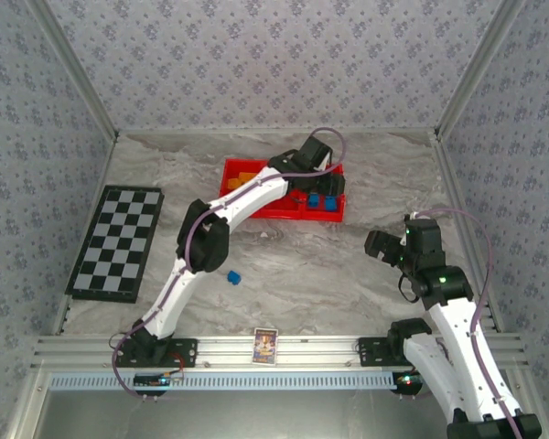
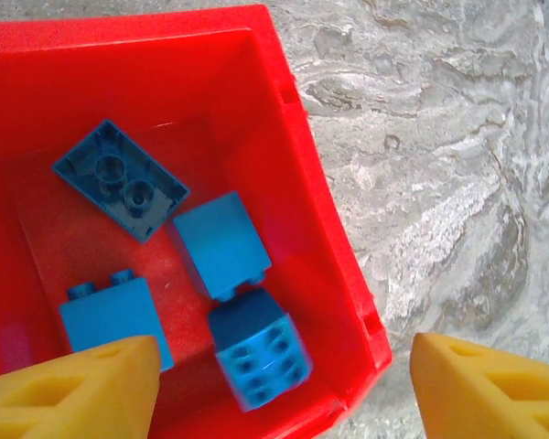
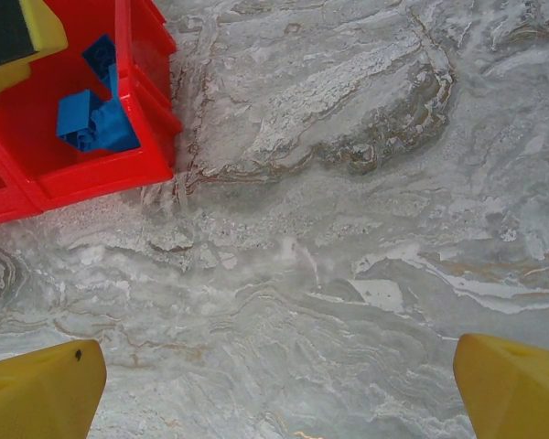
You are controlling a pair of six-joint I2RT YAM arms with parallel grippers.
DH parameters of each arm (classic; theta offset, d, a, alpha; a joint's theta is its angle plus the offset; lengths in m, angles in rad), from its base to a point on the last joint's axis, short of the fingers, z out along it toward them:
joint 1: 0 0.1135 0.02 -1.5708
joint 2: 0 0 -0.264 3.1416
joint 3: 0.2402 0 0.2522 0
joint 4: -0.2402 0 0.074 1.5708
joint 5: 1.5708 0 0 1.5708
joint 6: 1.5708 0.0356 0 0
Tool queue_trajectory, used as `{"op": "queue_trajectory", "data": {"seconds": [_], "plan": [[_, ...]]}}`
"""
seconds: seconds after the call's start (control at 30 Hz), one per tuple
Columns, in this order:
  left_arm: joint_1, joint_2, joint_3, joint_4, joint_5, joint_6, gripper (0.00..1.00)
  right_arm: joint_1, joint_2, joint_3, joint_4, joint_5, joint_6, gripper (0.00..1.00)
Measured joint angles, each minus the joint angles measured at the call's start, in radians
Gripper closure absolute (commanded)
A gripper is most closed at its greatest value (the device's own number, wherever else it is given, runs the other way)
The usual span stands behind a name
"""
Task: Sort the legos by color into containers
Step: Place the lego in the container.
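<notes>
Four blue bricks (image 2: 221, 245) are lying in the right compartment of the tray (image 2: 304, 165); one blue brick (image 1: 232, 276) is resting on the tabletop (image 1: 348, 265). The left fingers (image 2: 73, 389) are hovering wide apart above that compartment, empty. The right fingers (image 3: 37, 393) are standing wide over the tabletop, empty.

We see bright, even, diffuse light in all three views, with no hard glare. From above, shadows on the marble table (image 1: 329, 274) are soft and faint, and the whole picture is low in detail. In the left wrist view the red tray (image 2: 334, 229) is so saturated that its walls nearly lose their shading. One blue brick (image 2: 259, 352) is smeared by motion blur while its neighbours are crisp, and the yellow fingertips (image 2: 73, 389) look slightly soft. In the right wrist view the marble veining is sharp, with a thin dark shadow along the tray's wall
</notes>
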Motion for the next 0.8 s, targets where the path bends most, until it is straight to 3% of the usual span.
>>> {"op": "queue_trajectory", "data": {"seconds": [0.13, 0.23, 0.37, 0.6, 0.8], "plan": [[-0.005, -0.045, 0.0, -0.032, -0.016, 0.049, 0.15, -0.001, 0.003, 0.0, 0.0, 0.0, 0.0, 0.0], [-0.005, -0.089, -0.001, -0.059, -0.041, 0.083, 0.0, -0.001, 0.003, 0.0, 0.0, 0.0, 0.0, 0.0], [-0.008, -0.217, -0.097, -0.063, -0.095, 0.127, 0.0, -0.001, 0.003, 0.0, 0.0, 0.0, 0.0, 0.0], [-0.026, -0.619, -0.478, -0.027, -0.234, 0.16, 0.0, -0.001, 0.003, 0.0, 0.0, -0.004, 0.0, 0.0], [-0.029, -0.909, -0.783, -0.084, -0.361, 0.076, 0.03, -0.005, 0.003, 0.0, 0.002, -0.005, 0.0, 0.0]]}}
